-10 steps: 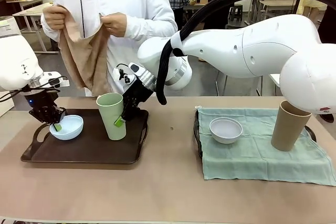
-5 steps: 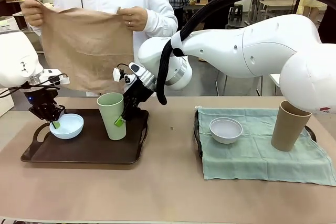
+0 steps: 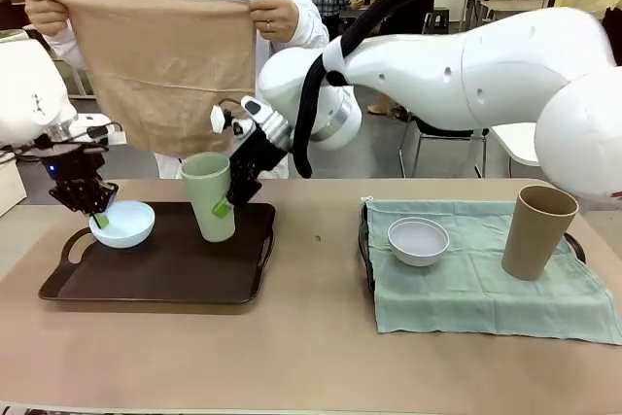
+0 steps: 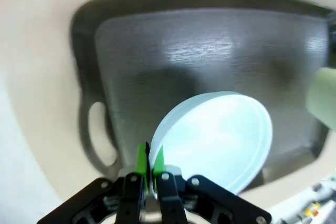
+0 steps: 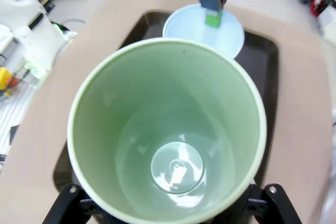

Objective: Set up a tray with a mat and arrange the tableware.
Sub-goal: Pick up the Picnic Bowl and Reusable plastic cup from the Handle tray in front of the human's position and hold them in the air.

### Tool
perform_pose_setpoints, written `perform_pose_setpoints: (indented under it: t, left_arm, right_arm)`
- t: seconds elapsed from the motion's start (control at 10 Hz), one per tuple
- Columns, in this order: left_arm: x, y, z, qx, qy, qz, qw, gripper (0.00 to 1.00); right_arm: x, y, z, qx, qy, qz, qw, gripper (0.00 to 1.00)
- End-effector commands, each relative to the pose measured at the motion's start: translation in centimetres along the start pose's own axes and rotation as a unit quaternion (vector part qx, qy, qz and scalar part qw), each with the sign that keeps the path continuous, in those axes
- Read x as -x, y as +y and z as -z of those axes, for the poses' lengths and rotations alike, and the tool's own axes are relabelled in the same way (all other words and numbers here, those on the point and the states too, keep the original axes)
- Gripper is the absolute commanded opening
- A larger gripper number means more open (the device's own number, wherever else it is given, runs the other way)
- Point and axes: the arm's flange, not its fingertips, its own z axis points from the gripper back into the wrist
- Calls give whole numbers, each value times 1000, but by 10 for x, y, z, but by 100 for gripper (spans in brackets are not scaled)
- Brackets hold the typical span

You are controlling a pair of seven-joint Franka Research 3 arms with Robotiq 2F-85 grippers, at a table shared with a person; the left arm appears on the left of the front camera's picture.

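Note:
My left gripper (image 3: 98, 218) is shut on the rim of the pale blue bowl (image 3: 124, 224), holding it tilted just above the dark tray (image 3: 155, 281). In the left wrist view the fingertips (image 4: 140, 157) pinch the bowl's (image 4: 215, 140) edge over the tray (image 4: 184, 56). My right gripper (image 3: 223, 205) is shut on the pale green tumbler (image 3: 207, 196), which hangs upright over the tray; its mouth (image 5: 168, 129) faces the right wrist view. A person holds a tan mat (image 3: 160, 65) spread out above the tray's far side.
At the right, a second tray (image 3: 363, 240) carries a teal mat (image 3: 486, 289) with a greyish white bowl (image 3: 418, 240) and a brown tumbler (image 3: 537, 230). Bare table (image 3: 311, 357) lies in front of both trays. My right arm spans the middle of the table.
Both grippers have risen a little, lifting the bowl and the green tumbler off the tray. The person has unfolded the tan mat and raised it flat.

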Motion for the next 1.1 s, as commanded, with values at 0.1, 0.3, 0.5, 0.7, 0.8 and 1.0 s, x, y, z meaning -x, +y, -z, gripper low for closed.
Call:
perform_pose_setpoints:
  t: [0.1, 0.3, 0.5, 0.7, 0.8, 1.0]
  left_arm:
    - [29, -29, -112, -22, -66, 3, 998, 0]
    - [47, -42, -167, -42, -102, 4, 994, 0]
    - [54, -43, -181, -51, -80, -15, 995, 0]
    - [55, -43, -187, -29, -112, 15, 993, 0]
    - [55, -43, -187, -29, -112, 15, 993, 0]
    - [55, -43, -187, -29, -112, 15, 993, 0]
  right_arm:
    - [-64, 48, -60, 38, 26, -28, 999, 24]
    - [-97, 68, -81, 60, 48, -37, 996, 24]
    - [-94, 65, -84, 53, 64, -25, 996, 24]
    - [-113, 66, -89, 58, 31, -50, 997, 24]
    - [-113, 66, -89, 58, 31, -50, 997, 24]
    - [-113, 66, -89, 58, 31, -50, 997, 24]
